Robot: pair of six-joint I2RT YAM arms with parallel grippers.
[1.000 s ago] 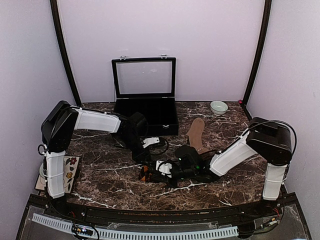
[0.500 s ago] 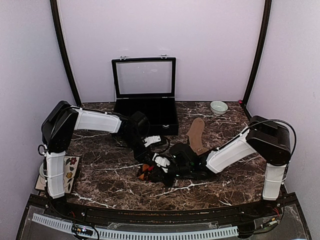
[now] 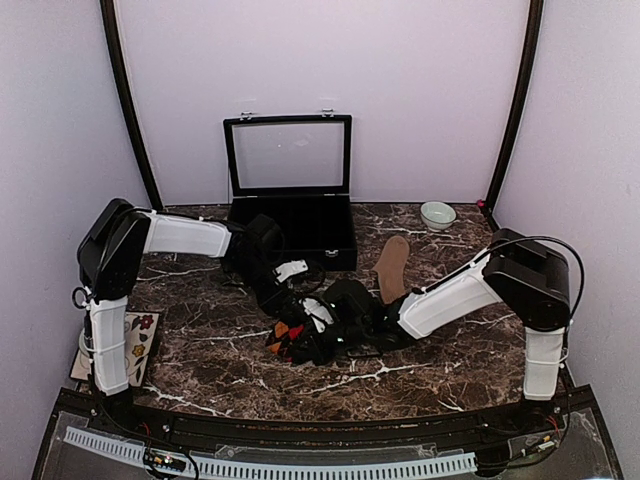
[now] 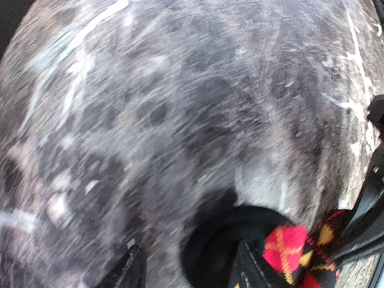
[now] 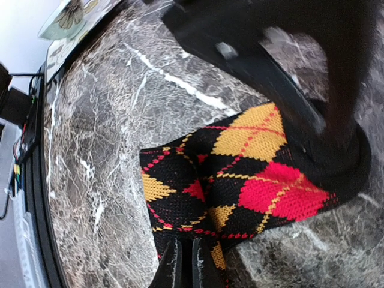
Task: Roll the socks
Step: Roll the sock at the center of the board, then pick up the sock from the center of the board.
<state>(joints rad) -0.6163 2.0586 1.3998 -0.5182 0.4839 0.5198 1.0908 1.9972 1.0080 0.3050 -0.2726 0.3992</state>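
Note:
The black argyle sock (image 5: 240, 174) with red and orange diamonds lies bunched on the marble, left of centre in the top view (image 3: 283, 333). My right gripper (image 5: 186, 267) is shut on its near edge, and it shows low over the sock from above (image 3: 300, 345). My left gripper (image 4: 189, 273) stands open over the sock's black end (image 4: 219, 240). Its right finger (image 4: 249, 267) is over the fabric and its left finger is clear of it. In the top view the left gripper (image 3: 298, 300) sits just behind the sock. The tan-brown sock (image 3: 392, 265) lies flat to the right.
An open black case (image 3: 290, 215) with a glass lid stands at the back centre. A small pale bowl (image 3: 437, 214) sits at the back right. A flowered card (image 3: 140, 340) lies by the left arm's base. The two forearms nearly meet above the argyle sock.
My right gripper has dragged the argyle sock leftward across the table. My left gripper has opened wider and drawn back a little to the left.

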